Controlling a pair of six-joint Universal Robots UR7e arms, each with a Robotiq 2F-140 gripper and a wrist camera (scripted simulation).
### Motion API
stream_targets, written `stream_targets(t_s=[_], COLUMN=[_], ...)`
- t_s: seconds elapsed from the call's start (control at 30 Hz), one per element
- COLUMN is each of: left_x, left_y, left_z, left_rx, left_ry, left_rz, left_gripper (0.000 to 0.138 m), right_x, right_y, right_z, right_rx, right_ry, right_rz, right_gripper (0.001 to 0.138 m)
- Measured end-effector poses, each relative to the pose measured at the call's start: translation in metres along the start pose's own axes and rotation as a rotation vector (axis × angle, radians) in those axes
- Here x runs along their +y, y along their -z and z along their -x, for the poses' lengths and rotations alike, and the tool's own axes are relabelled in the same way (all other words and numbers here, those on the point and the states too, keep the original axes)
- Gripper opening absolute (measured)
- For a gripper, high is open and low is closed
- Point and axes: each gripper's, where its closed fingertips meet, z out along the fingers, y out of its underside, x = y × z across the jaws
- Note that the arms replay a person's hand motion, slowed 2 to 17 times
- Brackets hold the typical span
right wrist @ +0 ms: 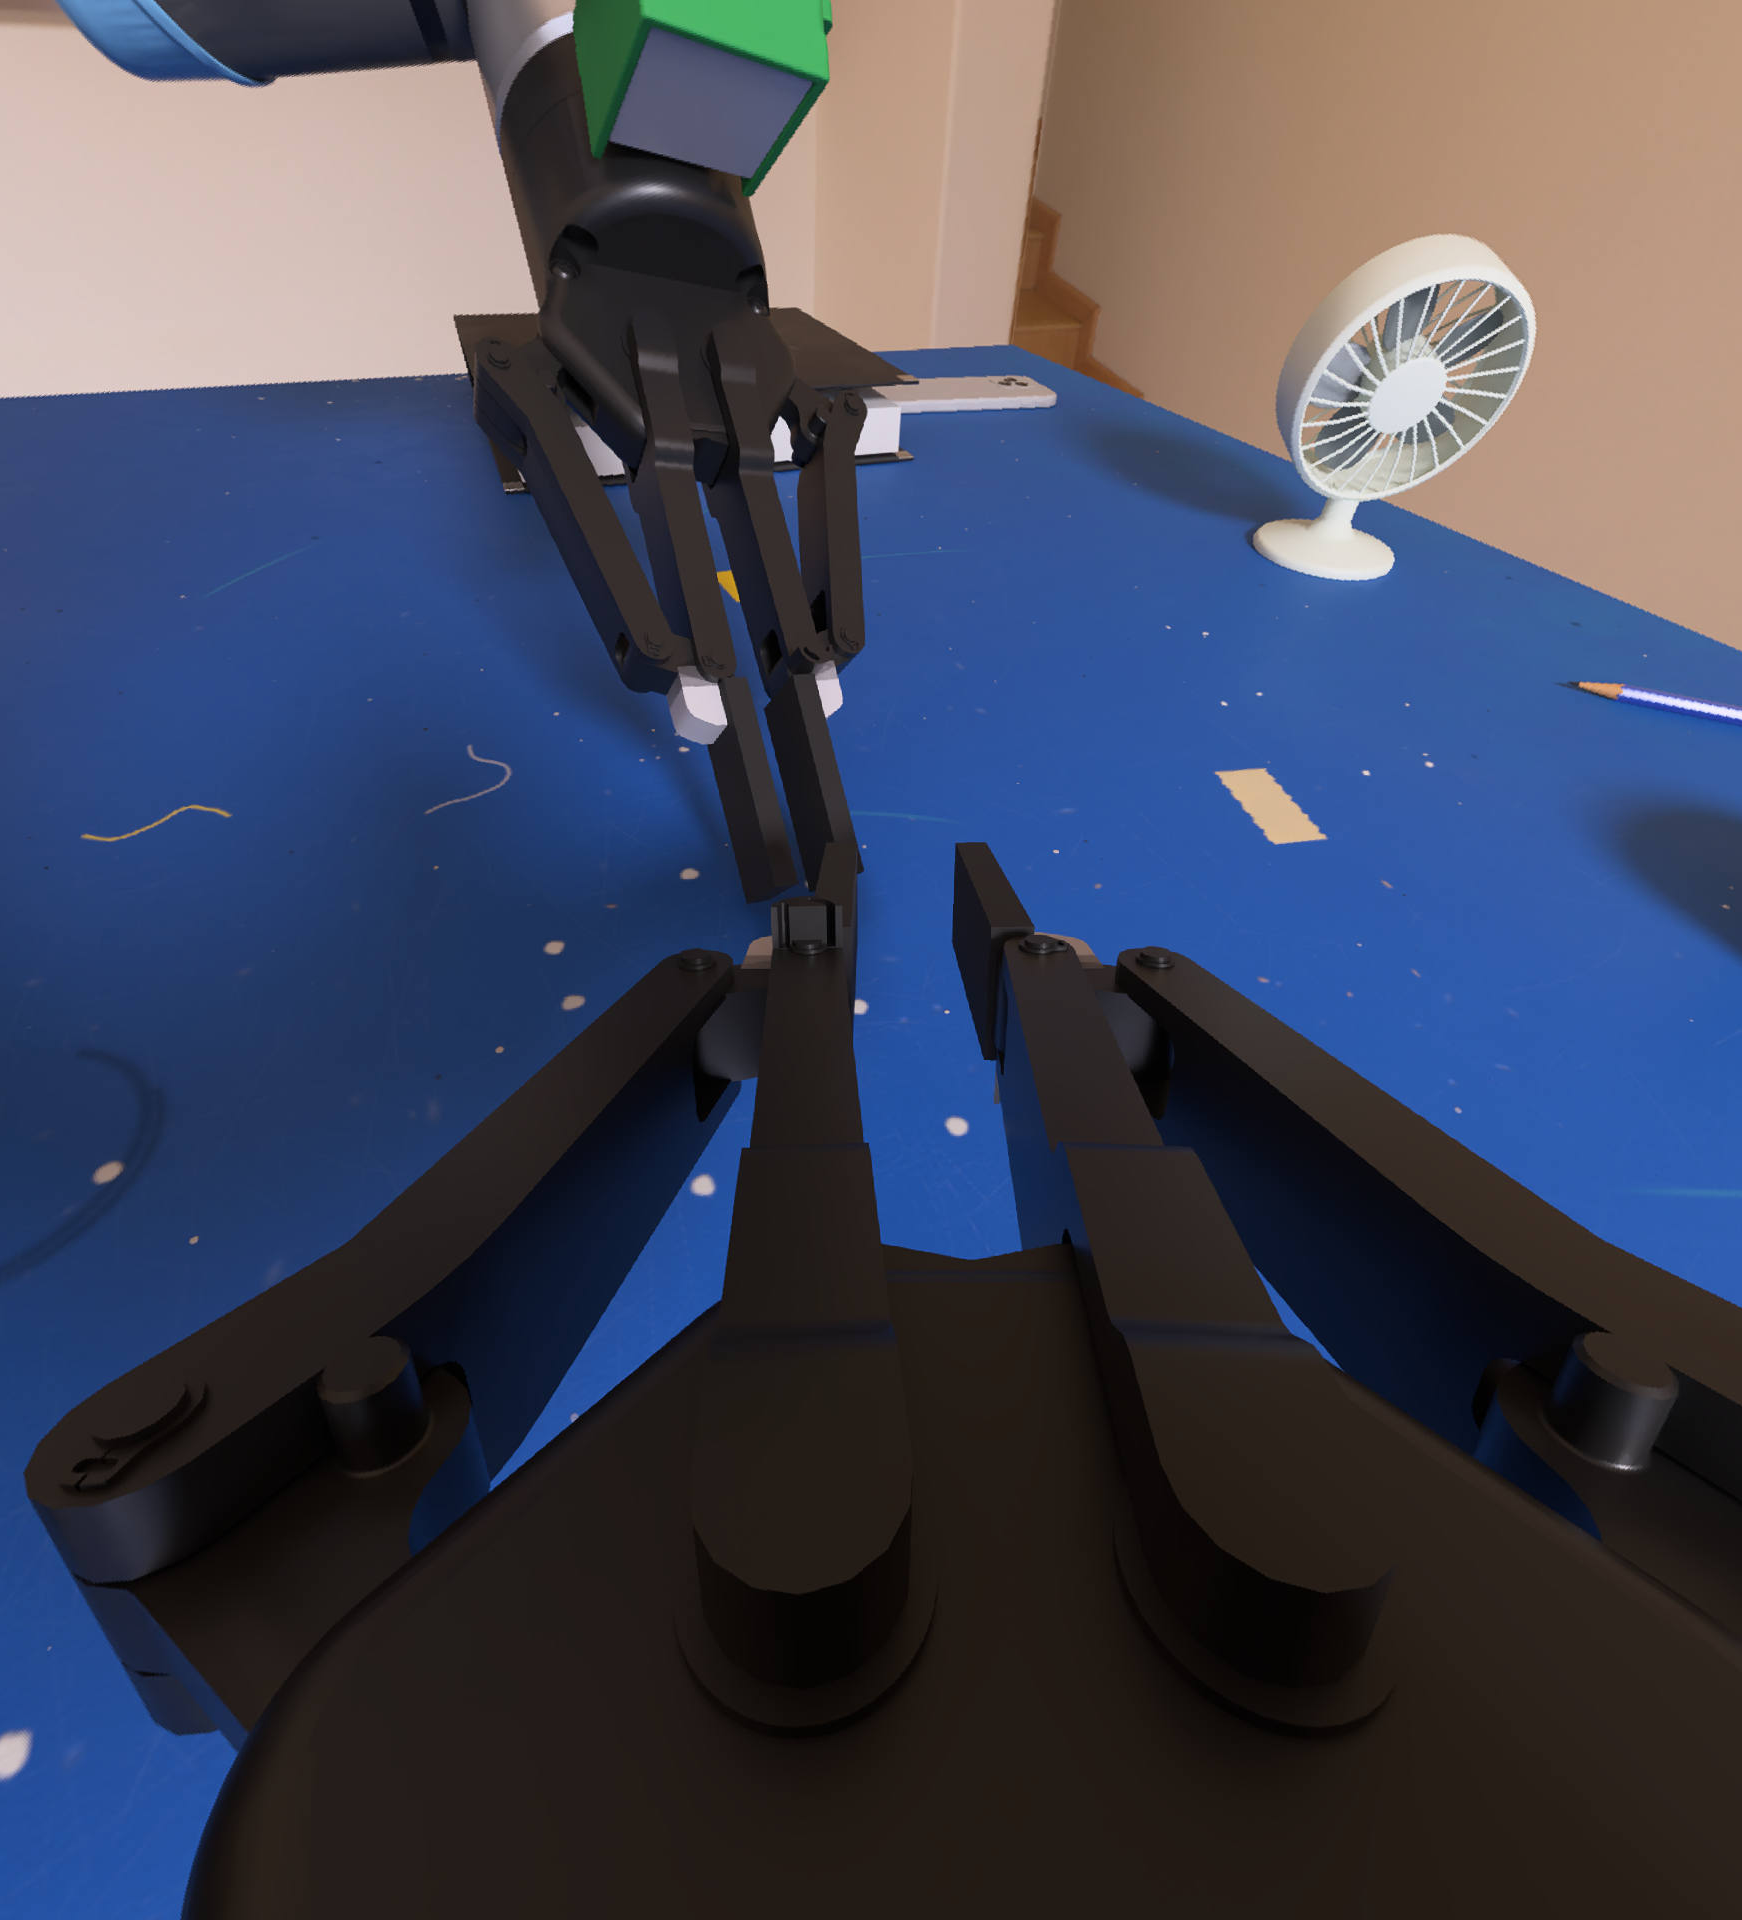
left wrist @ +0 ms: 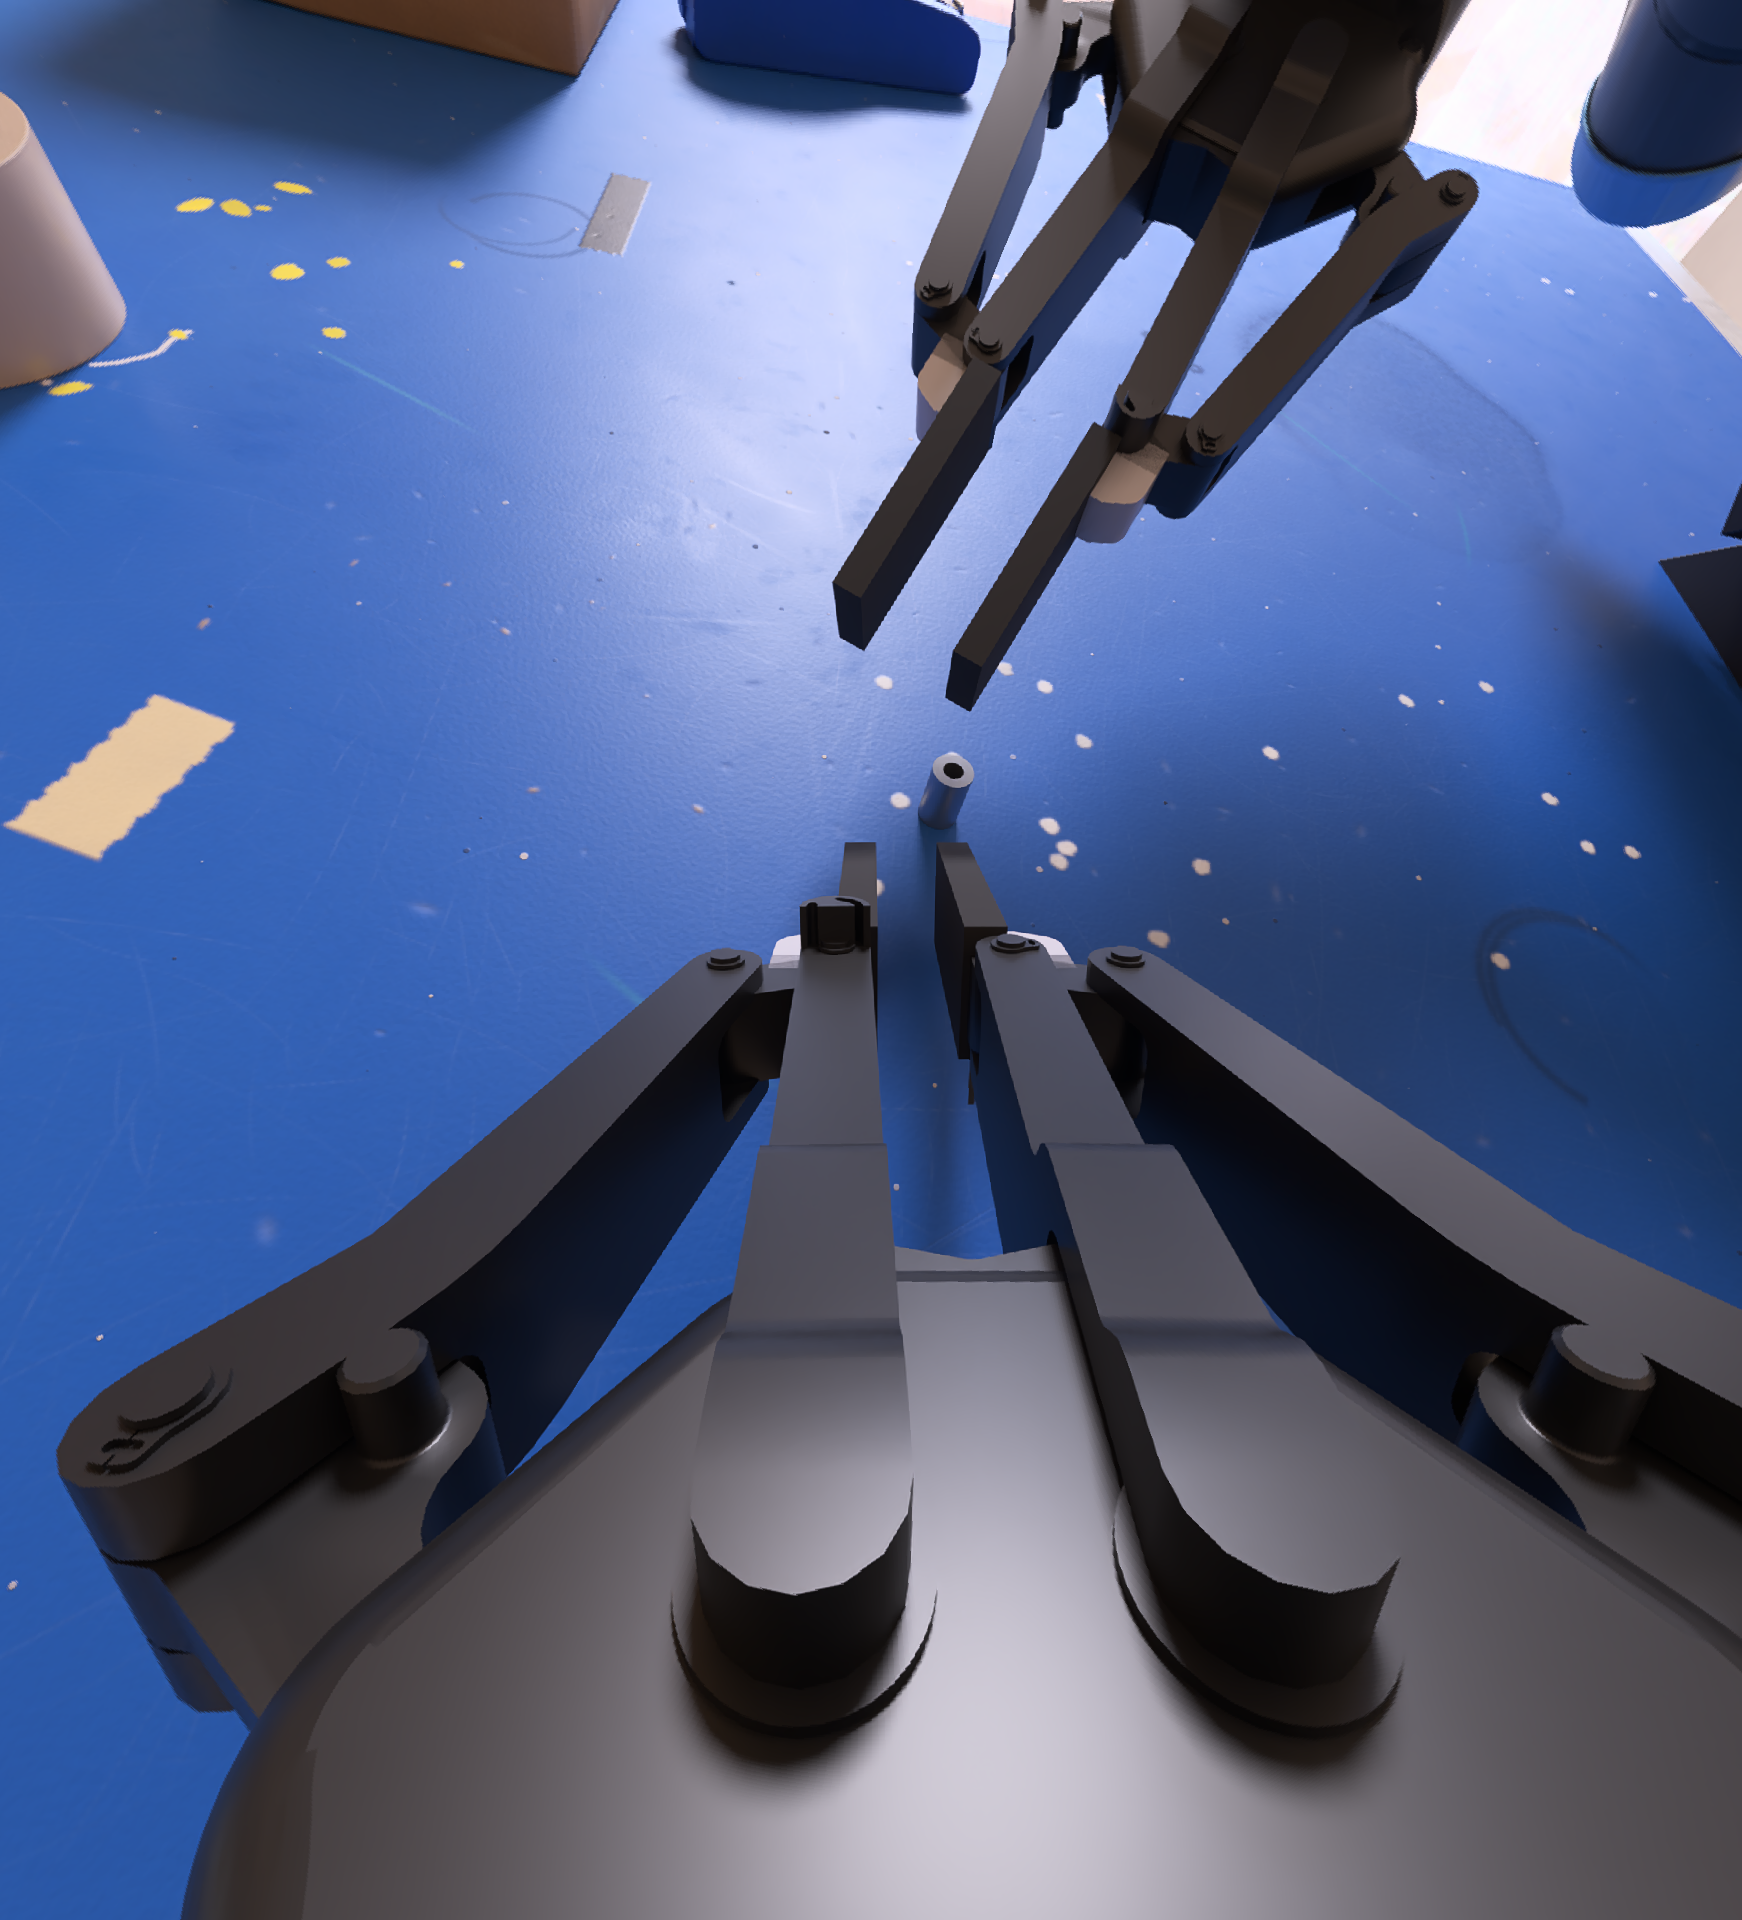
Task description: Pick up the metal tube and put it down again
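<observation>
Metal tube (left wrist: 946,792) stands free on our blue table (left wrist: 431,987), between our left gripper (left wrist: 906,854) and right gripper (left wrist: 911,665), both slightly parted and empty.

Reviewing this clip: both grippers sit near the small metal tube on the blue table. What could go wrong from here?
1. The metal tube is tiny and upright; narrow jaws on the left gripper might knock it away rather than straddle it.
2. The right gripper hovers close above the tube, so the grippers may collide.
3. The right wrist view does not show the tube.
</observation>
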Motion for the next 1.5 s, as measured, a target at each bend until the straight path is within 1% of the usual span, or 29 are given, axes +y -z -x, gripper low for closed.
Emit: stream_targets(t_s=[1.27,1.5], left_x=[0.0,0.0], left_y=[0.0,0.0], left_z=[0.0003,0.0003], left_rx=[-0.001,-0.001], left_ry=[0.002,0.002], left_rz=[0.0,0.0], left_gripper=[0.015,0.015], right_x=[0.0023,0.0025], right_y=[-0.0019,-0.0026], right_z=[0.0014,0.0015], right_rx=[-0.004,-0.005], right_ry=[0.012,0.012], right_rz=[0.019,0.022], right_gripper=[0.025,0.034])
